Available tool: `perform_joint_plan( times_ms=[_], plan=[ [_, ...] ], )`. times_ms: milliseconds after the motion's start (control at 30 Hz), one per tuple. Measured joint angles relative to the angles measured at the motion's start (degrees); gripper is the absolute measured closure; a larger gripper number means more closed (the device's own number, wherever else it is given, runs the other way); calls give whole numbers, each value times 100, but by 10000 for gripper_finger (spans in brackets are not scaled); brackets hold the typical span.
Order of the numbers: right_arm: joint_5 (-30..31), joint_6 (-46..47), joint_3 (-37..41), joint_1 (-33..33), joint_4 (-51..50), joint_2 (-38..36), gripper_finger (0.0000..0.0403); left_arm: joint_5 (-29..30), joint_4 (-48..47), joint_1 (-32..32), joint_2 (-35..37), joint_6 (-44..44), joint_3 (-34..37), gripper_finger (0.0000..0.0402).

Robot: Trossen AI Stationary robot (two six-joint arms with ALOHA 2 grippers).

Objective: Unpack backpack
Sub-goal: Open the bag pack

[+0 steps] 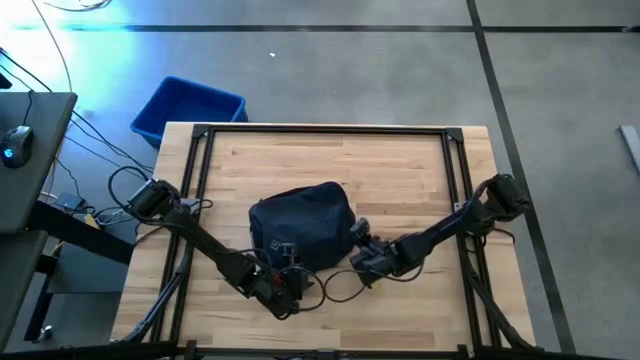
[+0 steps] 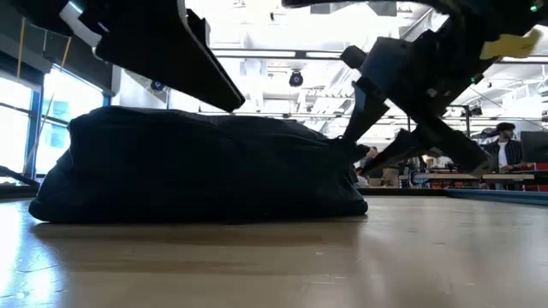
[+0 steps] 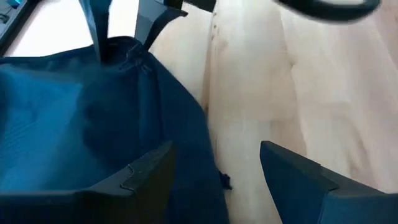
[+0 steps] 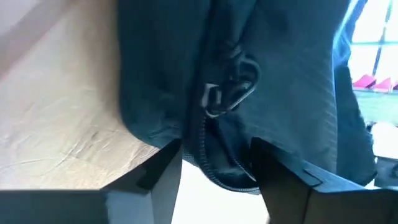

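Right wrist view caught the right end effector (image 4: pixel 214 165) closing on the backpack's (image 1: pixel 300 225) ribbed zipper seam, metal pull dangling just beyond. Left end effector (image 3: pixel 214 171) stood released, fingers straddling the soft navy fabric's edge. Backpack slumped, rounded, mid-surface (image 1: pixel 400 160) on pale wood planks.

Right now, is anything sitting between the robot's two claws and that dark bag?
Nothing visible. The right tool sits right at the backpack's zipper pull, and the open left tool is at its edge.

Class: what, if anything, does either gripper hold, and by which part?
Left gripper holds nothing. Right gripper straddles the backpack zip edge; a closed grip cannot be told.
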State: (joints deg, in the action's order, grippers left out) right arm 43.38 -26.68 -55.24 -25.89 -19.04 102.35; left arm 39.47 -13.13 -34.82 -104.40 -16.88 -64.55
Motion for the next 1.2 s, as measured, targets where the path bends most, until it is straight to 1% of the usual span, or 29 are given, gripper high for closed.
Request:
perform_joint_plan(
  times_ms=[100,167,200,267,367,467,567,667,767,867,967,1067,1200],
  plan=[
    [269,683,-16,-96,47,0,310,141,-447,16,-13,-52,0,186],
    [297,1245,-31,-246,53,0,365,318,-882,15,-13,-287,0,186],
    [272,1561,-31,-341,67,2,383,437,-1135,16,-13,-496,0,186],
    [331,2252,-31,-611,157,5,390,815,-1744,14,-13,-1110,0,187],
    [836,3069,-35,-1069,555,32,396,1383,-2659,14,-13,-1998,-5,195],
    [1276,3076,-39,-1371,1165,124,399,1699,-3107,-70,27,-2513,-3,206],
    [1162,2796,-39,-1440,1788,248,400,1776,-3037,-262,145,-2419,-122,212],
    [905,2613,-133,-1379,2015,451,401,1760,-2679,-467,206,-2025,-425,213],
    [753,2404,-302,-1281,2008,673,401,1521,-1390,-556,199,-1026,-474,213],
    [542,2141,-500,-1233,1960,884,402,919,-20,-444,94,-207,-486,213],
    [415,1988,-704,-1204,1821,1012,402,416,797,-238,-168,248,-485,213],
    [379,1902,-823,-1200,1670,1041,402,207,1005,-78,-431,661,-481,213],
    [354,1889,-846,-1200,1662,1045,402,299,993,-16,-709,996,-542,213]
  ],
)
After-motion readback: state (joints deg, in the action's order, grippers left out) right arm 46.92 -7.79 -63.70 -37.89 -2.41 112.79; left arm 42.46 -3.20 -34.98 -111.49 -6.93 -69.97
